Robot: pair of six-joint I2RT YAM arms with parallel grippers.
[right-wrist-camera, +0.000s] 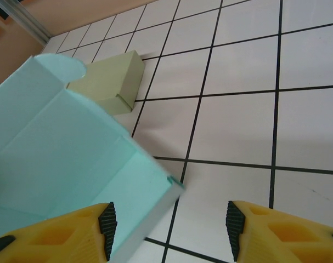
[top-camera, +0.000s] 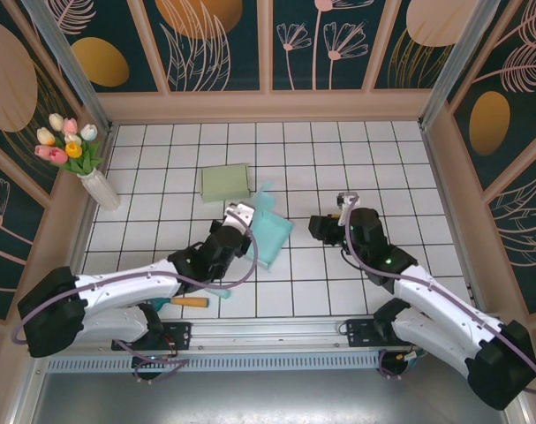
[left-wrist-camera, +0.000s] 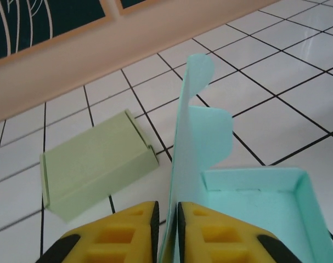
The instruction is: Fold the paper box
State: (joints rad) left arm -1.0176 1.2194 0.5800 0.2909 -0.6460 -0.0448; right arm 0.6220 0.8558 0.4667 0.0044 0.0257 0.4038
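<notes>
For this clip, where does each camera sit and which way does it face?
Top external: above and behind, looking down on the tiled table; both arms show.
Left wrist: looks forward along the left hand, shut on the teal box flap.
Right wrist: looks past the open right hand over tiles.
All share the green box.

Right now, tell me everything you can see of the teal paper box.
The teal paper box looks like thin, matte, pale-teal card and is only partly folded. Its base forms a shallow open tray with low side walls, empty inside. A tall lid panel stands upright from one edge and ends in a rounded tuck tab that curls over. The box is held up mid-table above the white tiled table, near a pale green box. The left gripper has its jaws pinched on the upright panel.
</notes>
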